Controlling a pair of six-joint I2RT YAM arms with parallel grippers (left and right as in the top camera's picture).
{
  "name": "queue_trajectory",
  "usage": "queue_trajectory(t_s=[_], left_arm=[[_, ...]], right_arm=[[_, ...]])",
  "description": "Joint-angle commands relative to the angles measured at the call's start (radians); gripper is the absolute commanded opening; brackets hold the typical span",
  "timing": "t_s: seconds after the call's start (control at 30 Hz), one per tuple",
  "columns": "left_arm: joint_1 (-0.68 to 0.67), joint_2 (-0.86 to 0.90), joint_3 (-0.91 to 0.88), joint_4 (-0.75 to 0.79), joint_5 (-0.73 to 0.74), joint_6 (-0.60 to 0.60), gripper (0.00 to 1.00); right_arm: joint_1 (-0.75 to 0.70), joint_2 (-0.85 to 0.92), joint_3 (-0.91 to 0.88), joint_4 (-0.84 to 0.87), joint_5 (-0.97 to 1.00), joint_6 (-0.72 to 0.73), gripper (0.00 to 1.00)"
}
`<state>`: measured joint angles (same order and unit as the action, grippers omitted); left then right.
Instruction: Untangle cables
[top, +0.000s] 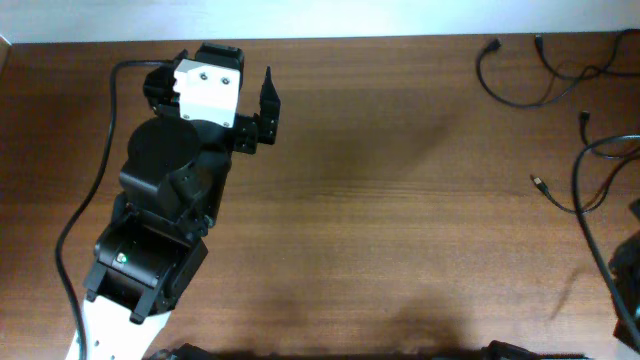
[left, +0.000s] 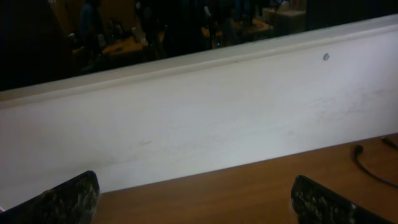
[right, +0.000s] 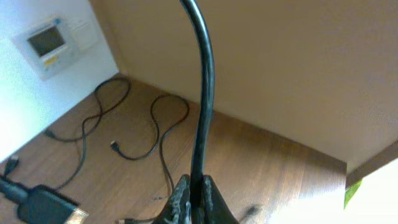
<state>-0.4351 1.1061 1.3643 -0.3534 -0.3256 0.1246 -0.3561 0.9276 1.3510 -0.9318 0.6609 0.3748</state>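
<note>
A brown wooden table (top: 400, 200) fills the view from above, and a white wall (left: 205, 118) stands along its far edge. The thin black cables (top: 520, 104) lie loose in the far right corner of the table, well apart from the left arm. One of them ends in a small plug (top: 538, 181).

The left gripper (left: 194, 202) is near the far edge on the left side, facing the wall. Its two fingers are spread wide, with nothing between them. One cable end (left: 359, 151) shows on the table off to its right.

The right gripper (right: 198, 186) has its fingers pinched tight on a black cable (right: 202, 112) that rises straight up from them. Below it, more cables (right: 163, 134) curl on the table. A small white box with a screen (right: 50, 43) hangs on the wall there.
</note>
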Motion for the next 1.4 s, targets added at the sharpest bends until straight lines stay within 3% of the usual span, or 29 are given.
queue_trajectory(t_s=[0.0, 0.2, 0.33, 0.67, 0.83, 0.93, 0.97, 1.03, 1.2, 1.37], left_arm=[[0.004, 0.0, -0.002, 0.003, 0.008, 0.013, 0.99], [0.004, 0.0, -0.003, 0.002, 0.008, 0.013, 0.99], [0.004, 0.0, -0.002, 0.002, 0.008, 0.013, 0.99], [0.004, 0.0, -0.003, 0.002, 0.008, 0.013, 0.99], [0.004, 0.0, -0.003, 0.002, 0.008, 0.013, 0.99], [0.004, 0.001, -0.003, 0.002, 0.008, 0.013, 0.99], [0.004, 0.001, -0.003, 0.002, 0.008, 0.013, 0.99], [0.004, 0.0, -0.003, 0.002, 0.008, 0.013, 0.99], [0.004, 0.0, -0.003, 0.002, 0.008, 0.013, 0.99], [0.004, 0.0, -0.003, 0.002, 0.008, 0.013, 0.99]], right_arm=[[-0.181, 0.064, 0.012, 0.016, -0.19, 0.024, 0.04], [-0.412, 0.414, 0.012, 0.154, -0.481, 0.028, 0.04], [-0.443, 0.548, -0.003, 0.149, -0.595, 0.082, 0.04], [-0.494, 0.57, -0.433, 0.412, -0.607, 0.291, 0.04], [-0.642, 0.571, -0.448, 0.541, -0.611, 0.261, 0.04], [-0.654, 0.571, -0.448, 0.558, -0.609, 0.232, 0.04], [-0.653, 0.571, -0.448, 0.563, -0.608, 0.232, 0.06], [-0.652, 0.571, -0.448, 0.57, -0.617, 0.232, 1.0], [-0.614, 0.538, -0.406, 0.6, -0.912, 0.125, 1.0], [-0.368, 0.403, -0.208, 0.599, -1.064, -0.003, 1.0]])
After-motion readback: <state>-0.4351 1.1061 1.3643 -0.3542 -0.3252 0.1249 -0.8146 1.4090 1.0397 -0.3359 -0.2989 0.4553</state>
